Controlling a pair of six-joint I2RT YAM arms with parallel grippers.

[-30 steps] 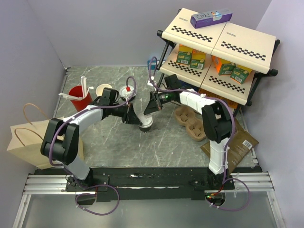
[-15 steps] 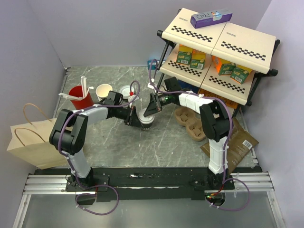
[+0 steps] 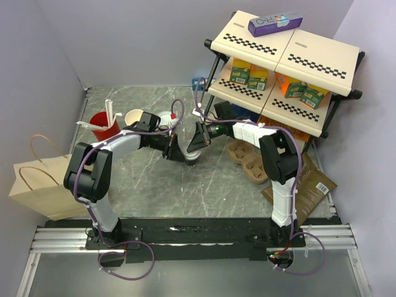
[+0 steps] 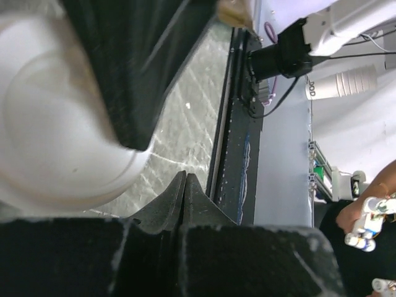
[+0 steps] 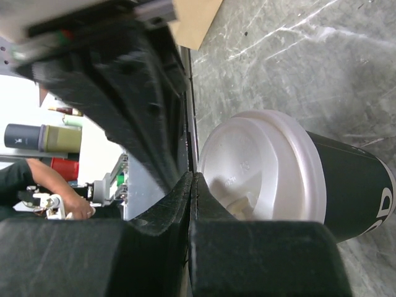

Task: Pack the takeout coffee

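The takeout coffee [image 3: 189, 157] is a dark cup with a white lid, on the table between my two grippers. In the right wrist view the lid [image 5: 260, 167] and dark body [image 5: 356, 192] lie just beyond my right gripper [image 5: 193, 176], whose fingers are shut with nothing between them. In the left wrist view the white lid [image 4: 55, 124] fills the upper left, beside my left gripper [image 4: 184, 176], also shut and empty. From above, the left gripper [image 3: 179, 152] is at the cup's left and the right gripper [image 3: 196, 146] at its upper right, both close against it.
A red cup with white sticks [image 3: 105, 125], a cream paper cup [image 3: 135, 117] and a white lid [image 3: 164, 117] stand at the back left. A paper bag [image 3: 37, 179] lies at the left edge. A cardboard cup carrier [image 3: 247, 158], a brown packet [image 3: 312, 185] and a shelf [image 3: 284, 55] are on the right.
The left gripper has stayed almost in place at the cup. The cup has shifted a little toward the back, and both grippers now press in close around it.
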